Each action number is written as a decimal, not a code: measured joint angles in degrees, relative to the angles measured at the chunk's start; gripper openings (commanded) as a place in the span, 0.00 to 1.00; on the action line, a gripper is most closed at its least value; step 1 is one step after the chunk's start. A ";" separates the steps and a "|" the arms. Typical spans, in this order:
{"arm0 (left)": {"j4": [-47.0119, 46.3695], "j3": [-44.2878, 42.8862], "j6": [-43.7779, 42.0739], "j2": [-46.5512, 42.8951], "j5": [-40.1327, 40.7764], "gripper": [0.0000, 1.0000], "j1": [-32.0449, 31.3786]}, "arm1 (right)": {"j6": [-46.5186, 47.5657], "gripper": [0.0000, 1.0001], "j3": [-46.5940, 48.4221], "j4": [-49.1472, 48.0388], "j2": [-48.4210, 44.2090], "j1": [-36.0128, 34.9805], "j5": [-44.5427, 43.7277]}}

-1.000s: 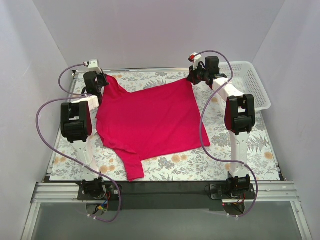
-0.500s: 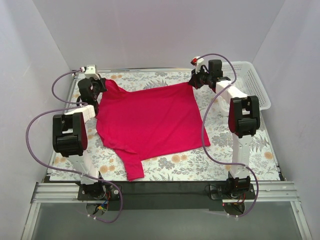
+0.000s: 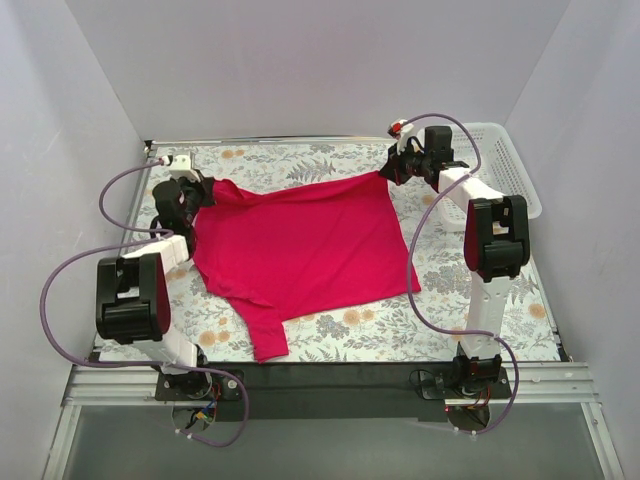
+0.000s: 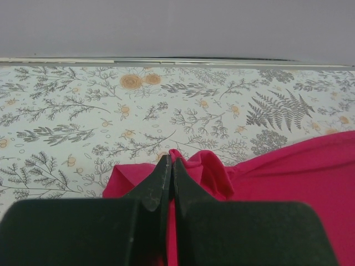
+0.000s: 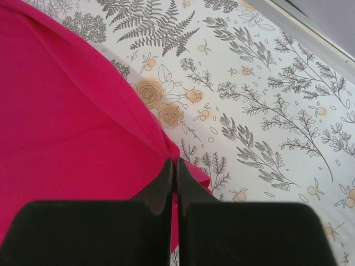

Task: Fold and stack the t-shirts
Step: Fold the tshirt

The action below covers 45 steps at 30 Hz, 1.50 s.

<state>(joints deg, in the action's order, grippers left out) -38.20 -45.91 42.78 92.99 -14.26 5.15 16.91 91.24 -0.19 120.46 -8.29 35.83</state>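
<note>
Left gripper (image 3: 200, 188) sits at 10 o'clock on the floral mat (image 3: 350, 330), its fingers (image 4: 158, 180) pressed together on a bunched fold at the far-left corner of the shirt (image 3: 300, 245). The left wrist view shows red cloth puckered up on either side of the black tips, with bare mat beyond them. The shirt is spread over the centre of the mat, mostly flat with a few soft creases. One sleeve (image 3: 262, 335) trails toward 6 o'clock and ends near the mat's near edge. The shirt's far edge runs from one gripper to the other, sagging slightly in the middle. Its near-right corner lies flat toward 4 o'clock, untouched. Right gripper (image 3: 388, 173) is at 1 o'clock, jaws closed on the far-right corner. In the right wrist view the cloth is pinched between the tips, with a small tab of red poking out just right of them and a ridge of fabric running up and left. A white mesh basket (image 3: 505, 170) is at 2 o'clock, on the mat's far-right corner, just beyond the right arm.
</note>
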 measured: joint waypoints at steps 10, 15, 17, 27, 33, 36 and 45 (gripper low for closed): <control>-0.26 3.65 0.57 -9.38 -0.63 0.00 0.00 | 0.02 0.01 -2.23 0.02 -0.13 0.04 2.12; 0.66 7.48 0.85 -15.23 -1.07 0.00 0.00 | 0.02 0.01 -2.97 0.04 -1.20 0.09 2.58; 0.94 8.63 0.98 -16.61 -1.20 0.00 0.00 | 0.02 0.01 -2.97 0.00 -1.55 0.11 2.95; 3.93 10.78 1.16 -18.82 -1.16 0.00 0.00 | 0.48 0.01 -3.26 -0.07 -2.71 0.63 4.70; 4.92 11.45 1.16 -21.31 -1.01 0.00 0.00 | 1.22 0.01 -4.48 -0.11 -2.99 0.81 4.83; 5.29 11.85 1.16 -22.91 -0.96 0.00 0.00 | 1.33 0.01 -4.87 -0.02 -2.99 0.90 4.81; 6.80 14.03 1.14 -26.58 -0.39 0.00 0.00 | 1.92 0.01 -6.12 0.07 -3.69 1.33 5.09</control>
<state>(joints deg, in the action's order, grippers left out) -31.40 -31.88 43.92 66.41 -14.66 5.15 18.83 85.12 -0.12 116.77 -6.96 40.93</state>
